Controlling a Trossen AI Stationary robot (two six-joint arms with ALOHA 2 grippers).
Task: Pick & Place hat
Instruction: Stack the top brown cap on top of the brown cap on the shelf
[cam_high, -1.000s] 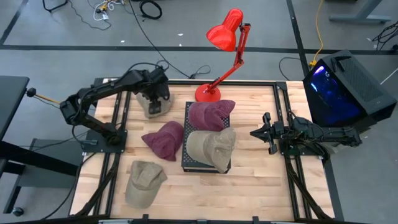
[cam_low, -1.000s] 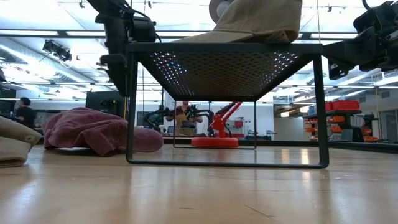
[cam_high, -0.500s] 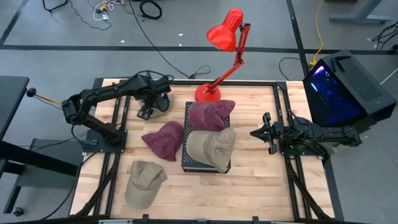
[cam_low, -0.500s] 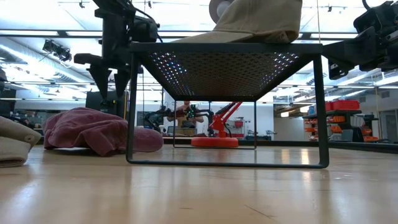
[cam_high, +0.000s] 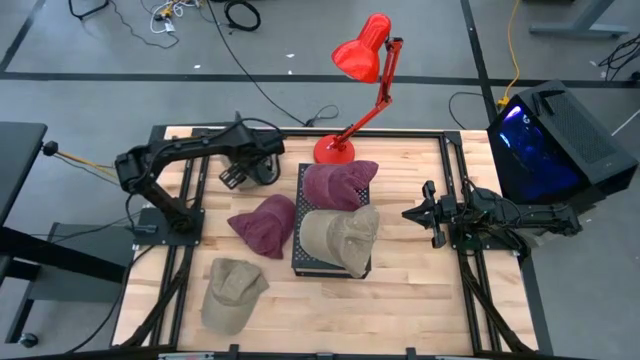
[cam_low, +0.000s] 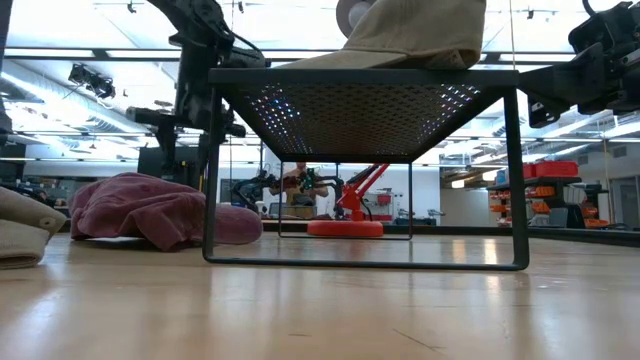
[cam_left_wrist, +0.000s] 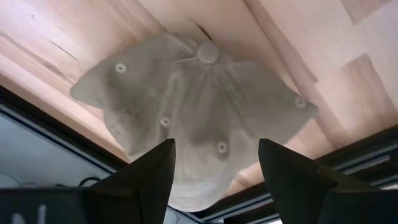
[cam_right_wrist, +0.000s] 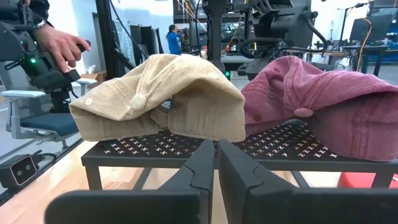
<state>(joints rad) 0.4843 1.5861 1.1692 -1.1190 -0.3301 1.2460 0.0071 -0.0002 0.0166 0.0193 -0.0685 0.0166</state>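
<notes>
A grey cap (cam_left_wrist: 193, 112) lies crown up on the wood at the table's far left, beside the black edge rail. My left gripper (cam_left_wrist: 216, 149) hangs above it, open, both fingers over the cap and clear of it. In the high view the gripper (cam_high: 248, 168) covers most of the cap. In the low view its fingers hang below the rack top. A maroon cap (cam_high: 340, 185) and a tan cap (cam_high: 340, 235) sit on a black perforated rack (cam_low: 360, 110). My right gripper (cam_high: 408, 213) is shut and empty, right of the rack.
Another maroon cap (cam_high: 265, 225) lies on the table left of the rack, and another tan cap (cam_high: 230, 290) lies near the front left. A red desk lamp (cam_high: 333, 150) stands on the far edge. A person's hand (cam_right_wrist: 62, 43) shows in the room beyond.
My left gripper has gone a little toward the table's near edge and now stands over the grey cap, hiding most of it in the high view. It has also turned about its wrist. The cap has stayed where it was.
</notes>
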